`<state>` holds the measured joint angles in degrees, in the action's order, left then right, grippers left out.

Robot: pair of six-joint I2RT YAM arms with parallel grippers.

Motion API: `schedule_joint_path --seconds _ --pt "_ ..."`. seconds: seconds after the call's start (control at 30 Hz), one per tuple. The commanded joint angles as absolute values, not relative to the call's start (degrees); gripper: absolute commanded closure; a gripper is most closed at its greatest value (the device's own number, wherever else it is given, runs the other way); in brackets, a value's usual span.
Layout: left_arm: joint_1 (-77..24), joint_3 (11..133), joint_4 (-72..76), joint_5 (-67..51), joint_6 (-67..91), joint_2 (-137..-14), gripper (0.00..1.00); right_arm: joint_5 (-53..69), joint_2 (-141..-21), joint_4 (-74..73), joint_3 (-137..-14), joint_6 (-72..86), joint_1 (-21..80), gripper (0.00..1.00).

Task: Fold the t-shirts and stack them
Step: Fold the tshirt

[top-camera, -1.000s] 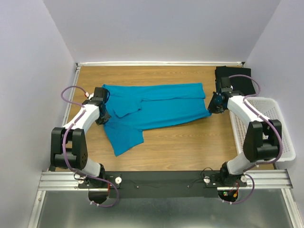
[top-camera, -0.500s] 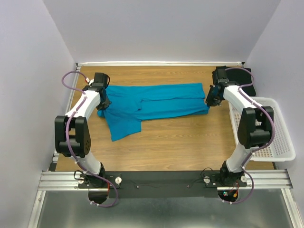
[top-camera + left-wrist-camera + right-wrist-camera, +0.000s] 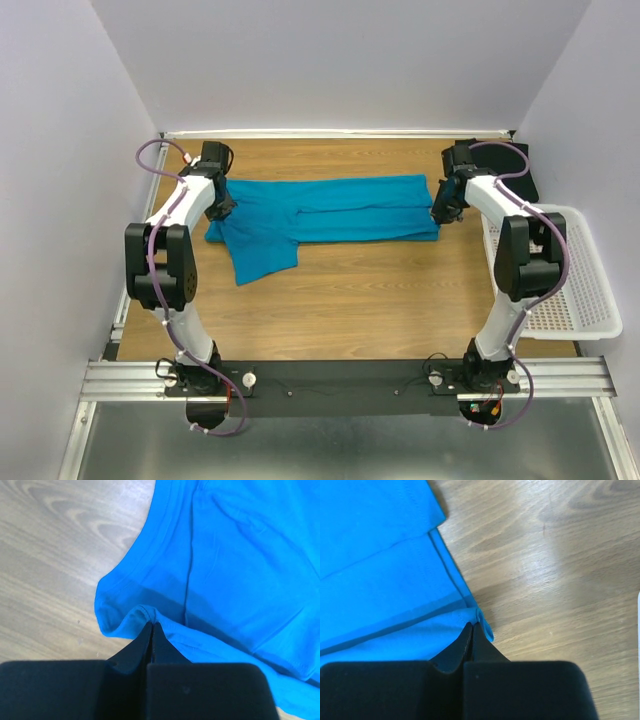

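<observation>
Your left hand [image 3: 151,626] is pinched shut on the left end of the teal t-shirt [image 3: 340,210], and your right hand [image 3: 472,626] on its right end, so its long axis runs side to side across the bench [image 3: 380,300]. The black t-shirt [image 3: 508,165] lies upper right; the white basket [image 3: 590,290] at right looks empty.

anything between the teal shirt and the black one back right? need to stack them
Nothing loose. Between the teal shirt and the black shirt lies bare table, crossed only by the right arm, its fingers shut on the teal shirt's edge. The white basket sits off to the side.
</observation>
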<state>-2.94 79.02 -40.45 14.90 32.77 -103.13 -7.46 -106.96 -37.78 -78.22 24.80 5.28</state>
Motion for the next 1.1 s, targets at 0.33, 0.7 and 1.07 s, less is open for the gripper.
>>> schedule_joint_path --seconds 0.33,0.7,1.07 --pt "-1.15 76.56 -37.62 15.03 33.57 -103.63 0.97 -10.64 -110.92 -38.94 -82.52 24.08 5.45 0.99" --pt "-0.44 74.36 -35.33 14.50 33.92 -103.80 0.97 -9.76 -114.34 -38.06 -84.99 23.91 5.45 0.99" --pt "-0.44 74.35 -32.43 14.24 34.63 -102.31 0.64 -9.14 -115.40 -36.56 -84.81 23.82 5.45 0.69"
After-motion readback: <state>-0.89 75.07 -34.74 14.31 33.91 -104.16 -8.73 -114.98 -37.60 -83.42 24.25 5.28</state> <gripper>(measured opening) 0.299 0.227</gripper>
